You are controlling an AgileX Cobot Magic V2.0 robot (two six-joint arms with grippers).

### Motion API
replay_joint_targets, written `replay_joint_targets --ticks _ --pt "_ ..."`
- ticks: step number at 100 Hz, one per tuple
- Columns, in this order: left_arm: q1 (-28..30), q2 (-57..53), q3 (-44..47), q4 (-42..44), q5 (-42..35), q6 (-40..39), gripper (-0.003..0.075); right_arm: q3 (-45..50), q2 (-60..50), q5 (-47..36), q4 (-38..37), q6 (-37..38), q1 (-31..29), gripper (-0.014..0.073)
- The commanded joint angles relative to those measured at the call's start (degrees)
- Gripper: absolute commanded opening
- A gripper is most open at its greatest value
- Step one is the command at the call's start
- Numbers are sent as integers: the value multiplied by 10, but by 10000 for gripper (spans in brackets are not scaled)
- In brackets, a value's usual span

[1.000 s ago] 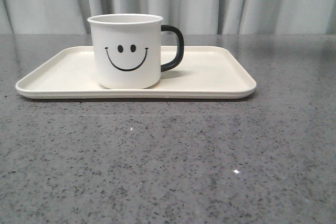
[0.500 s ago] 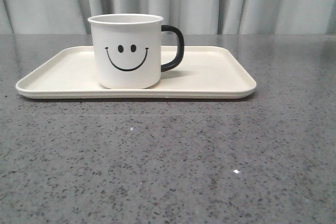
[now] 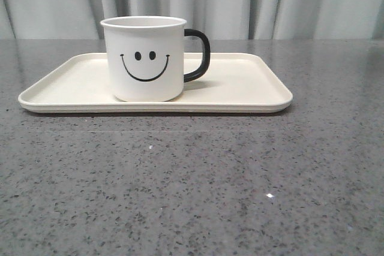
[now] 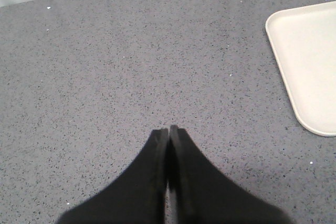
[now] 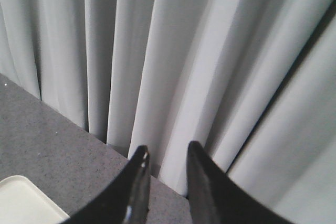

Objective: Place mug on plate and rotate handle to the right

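Speckled grey stone table [image 3: 198, 178], one white smiley-faced mug [image 3: 144, 58] upright on one cream rectangular plate [image 3: 252, 85], its one black handle [image 3: 199, 55] at three o'clock, my left gripper [image 4: 169, 129] clenched empty, my right gripper [image 5: 167, 153] slightly parted, empty.

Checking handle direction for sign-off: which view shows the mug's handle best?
The front view: the handle sticks out to the right of the mug, in full outline. Neither wrist view shows the mug; each catches only a corner of the plate.

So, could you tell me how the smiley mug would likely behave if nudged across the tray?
The mug looks rigid and wide-based, so it would probably slide rather than tip. The plate looks smooth, likely offering little grip. Its handle sticks out sideways, so an off-centre push might spin it.
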Motion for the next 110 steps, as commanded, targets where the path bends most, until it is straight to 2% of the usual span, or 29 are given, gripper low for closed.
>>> replay_joint_targets --ticks 1,21,26,50,74,96,110 --pt "-4 1 -12 15 -33 -6 -20 3 -30 -30 42 6 -28 134" --pt "-4 1 -12 15 -29 -6 -20 42 -58 -27 89 5 -86 -78" --pt "-4 1 -12 15 -29 -6 -20 52 -68 -28 94 5 -95 -57" --pt "-4 1 -12 15 -29 -6 -20 87 -108 -74 99 1 -103 -61" --pt "-4 1 -12 15 -29 -6 -20 165 -166 -101 154 -62 -103 -61" --pt "-4 1 -12 15 -20 -6 -20 374 -267 -162 178 -141 -103 -61" --pt "-4 1 -12 22 -17 -6 -20 526 -344 -187 263 -202 -103 -61"
